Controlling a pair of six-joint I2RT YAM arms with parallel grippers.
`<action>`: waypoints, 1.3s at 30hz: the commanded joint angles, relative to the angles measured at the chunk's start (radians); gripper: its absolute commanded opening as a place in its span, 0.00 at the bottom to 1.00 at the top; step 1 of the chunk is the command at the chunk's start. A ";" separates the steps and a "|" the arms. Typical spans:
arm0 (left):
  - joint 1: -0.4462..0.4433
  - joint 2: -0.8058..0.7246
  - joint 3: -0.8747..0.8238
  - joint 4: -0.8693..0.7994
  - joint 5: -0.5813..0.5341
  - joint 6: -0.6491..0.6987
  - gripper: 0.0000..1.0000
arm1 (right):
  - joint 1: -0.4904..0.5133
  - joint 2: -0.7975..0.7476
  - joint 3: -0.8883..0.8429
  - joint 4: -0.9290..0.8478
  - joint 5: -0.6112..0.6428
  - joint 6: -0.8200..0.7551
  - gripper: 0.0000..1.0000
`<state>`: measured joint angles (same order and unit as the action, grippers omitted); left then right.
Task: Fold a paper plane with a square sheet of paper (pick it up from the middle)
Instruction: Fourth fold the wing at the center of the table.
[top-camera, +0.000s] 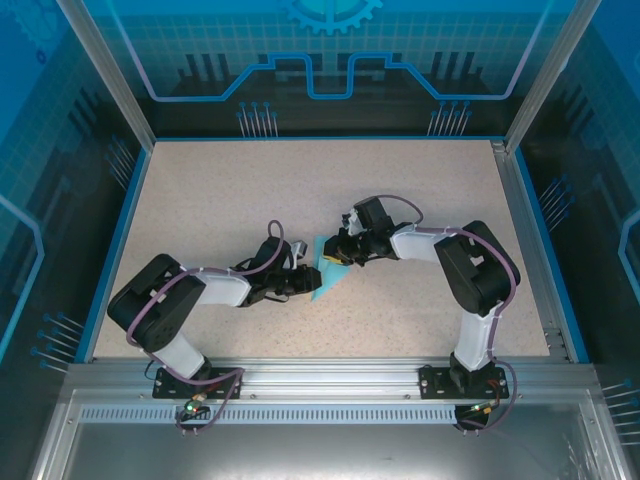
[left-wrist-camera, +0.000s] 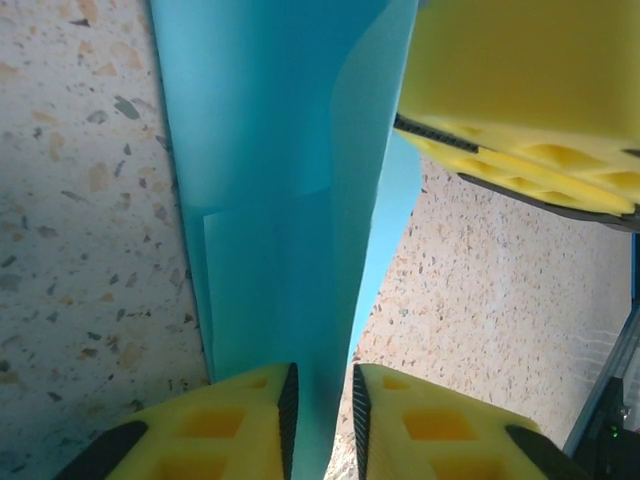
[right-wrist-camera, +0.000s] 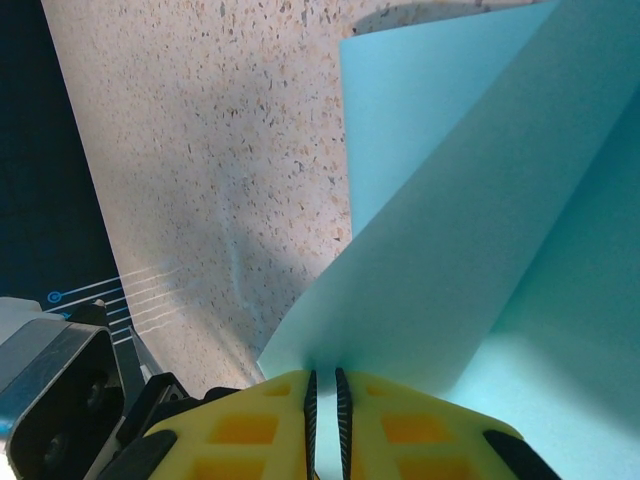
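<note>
**Two pincers meet on a part-folded blue sheet at mid-table**

Seen from above, two black arms angle inward and meet near the middle of a speckled beige table (top-camera: 250, 190). Between them is a thin light blue paper sheet (top-camera: 328, 270), which looks lifted at an angle rather than lying flat.

The right pincer (right-wrist-camera: 325, 378) has its yellow fingers pressed together on one edge of the sheet. The left pincer (left-wrist-camera: 322, 375) has its fingers a little apart, with the sheet running up between them. Whether its pads touch the paper cannot be told.

Overlapping layers and one straight flap edge show in the left wrist view, so some folding appears done. No narrow dart with a sharp point is visible, so further creases and the final shaping seem to be left.

The sheet sits well apart from the table's blue rim (top-camera: 114, 250), with bare surface on every side. The tight spot is between the pincers themselves, where a yellow finger of the right one is just beside the paper.
</note>
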<state>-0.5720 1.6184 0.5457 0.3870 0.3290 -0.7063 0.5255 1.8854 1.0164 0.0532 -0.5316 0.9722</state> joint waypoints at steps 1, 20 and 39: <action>0.009 -0.003 0.028 -0.028 -0.008 0.015 0.19 | 0.005 0.017 0.015 -0.013 -0.024 -0.012 0.16; 0.057 0.017 -0.004 0.010 0.039 -0.082 0.02 | 0.010 -0.042 0.021 -0.025 -0.060 -0.062 0.19; 0.081 0.079 0.017 0.037 0.120 -0.079 0.00 | 0.026 0.031 0.091 -0.027 -0.024 -0.044 0.18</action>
<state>-0.5026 1.6768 0.5549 0.3996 0.4103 -0.7807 0.5476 1.8812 1.0805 0.0425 -0.5571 0.9348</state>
